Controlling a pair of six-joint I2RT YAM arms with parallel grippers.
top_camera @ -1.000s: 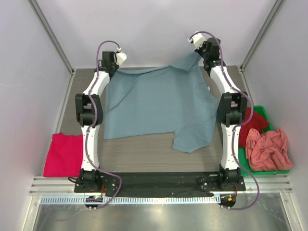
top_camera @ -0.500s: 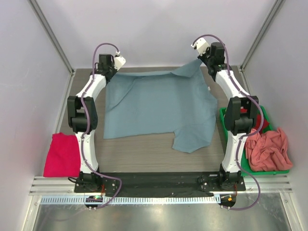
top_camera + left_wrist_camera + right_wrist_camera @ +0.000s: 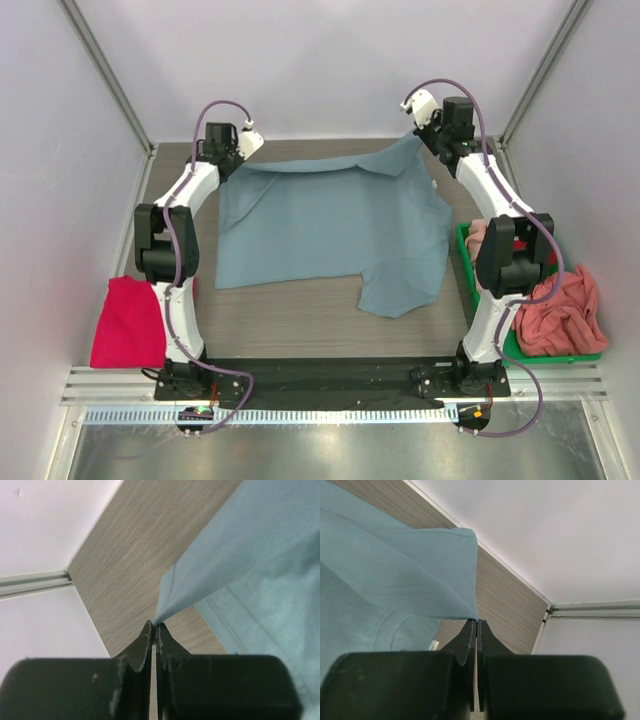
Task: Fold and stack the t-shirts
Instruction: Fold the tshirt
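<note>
- Left gripper (image 3: 153,627) has its jaws pinched tight on a corner of the grey-blue t-shirt (image 3: 250,555). In the left wrist view the cloth fans out from right at the fingertips, up and to the right.
- Right gripper (image 3: 474,624) is doing the same: jaws clamped on a hemmed edge of that shirt, with the fabric spreading away to the left of the tips.
- From the top view, the two grippers sit at the far corners of the shirt, left one (image 3: 232,160) at the far-left corner and right one (image 3: 418,135) at the far-right. That far-right corner is lifted off the table (image 3: 300,320).
- The rest of the shirt (image 3: 330,225) lies spread on the wood between the arms, one flap hanging toward the near edge on the right side.
- Magenta t-shirt (image 3: 130,320) lies folded at the near left, well apart from either gripper.
- Salmon-pink t-shirt (image 3: 560,315) is bunched up in the green bin (image 3: 550,355) on the right.
</note>
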